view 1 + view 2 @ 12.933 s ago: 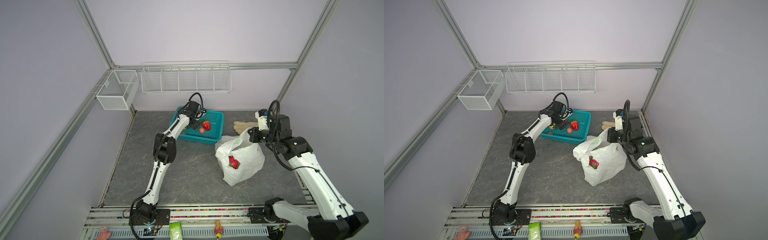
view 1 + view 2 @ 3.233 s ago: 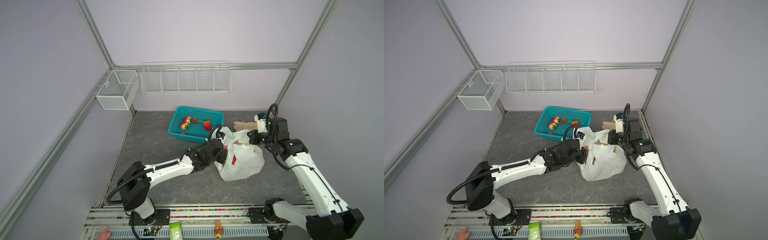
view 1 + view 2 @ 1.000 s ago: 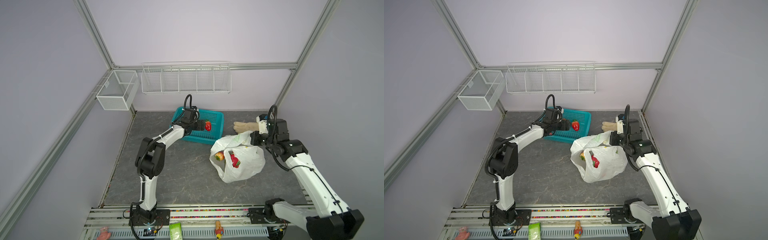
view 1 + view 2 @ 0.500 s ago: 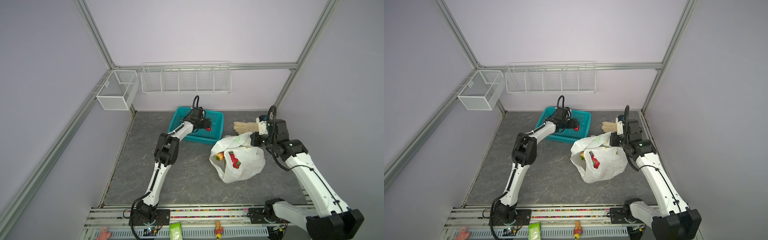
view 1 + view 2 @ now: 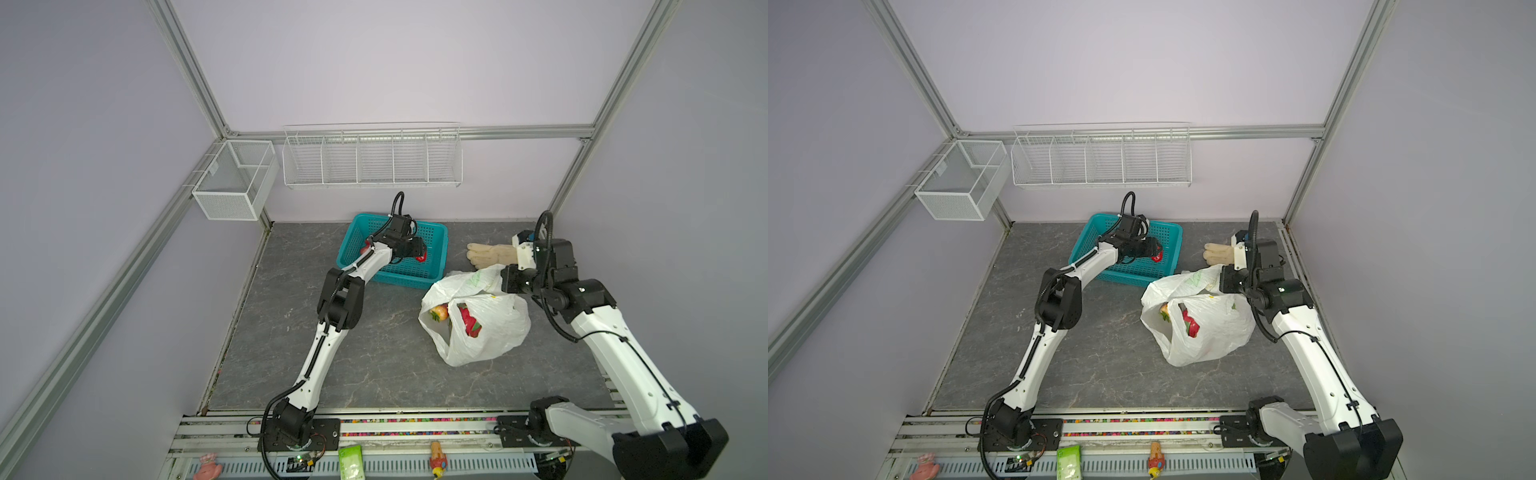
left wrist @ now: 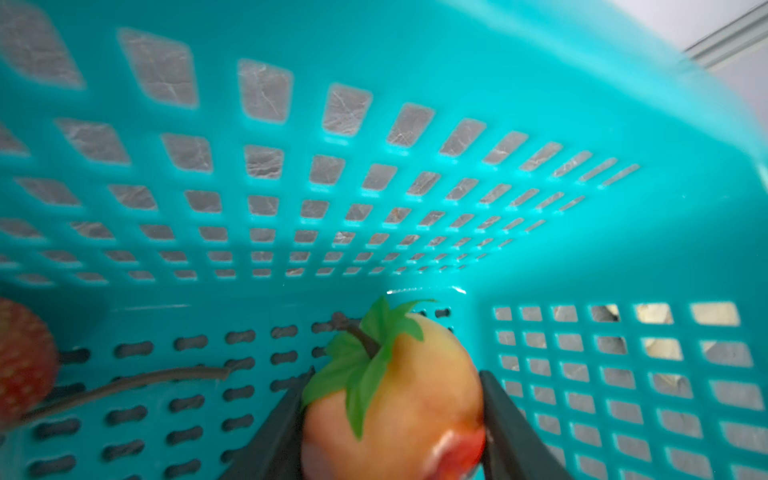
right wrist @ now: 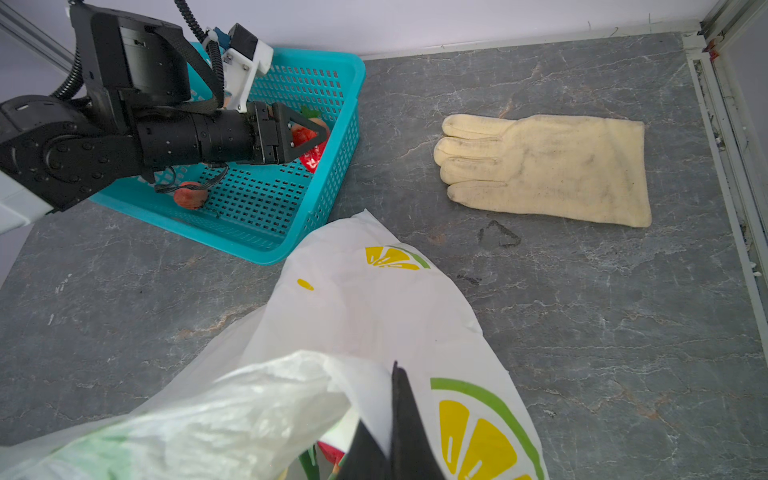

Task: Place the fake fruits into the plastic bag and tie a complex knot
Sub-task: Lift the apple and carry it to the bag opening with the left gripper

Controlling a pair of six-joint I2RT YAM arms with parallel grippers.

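My left gripper reaches into the teal basket. In the left wrist view its two dark fingers press both sides of a peach-red fake fruit with a green leaf, so the gripper is shut on it. A red strawberry lies further along the basket floor. The plastic bag, white with lemon prints, stands open on the grey floor with a peach fruit and a red piece inside. My right gripper is shut on the bag's upper edge.
A beige glove lies flat behind the bag, near the right wall rail. White wire racks hang on the back wall and the left corner. The basket stands against the back wall.
My left gripper has slid right across the basket and its jaws have narrowed onto the peach-red fruit. The right arm and the bag have stayed where they were.
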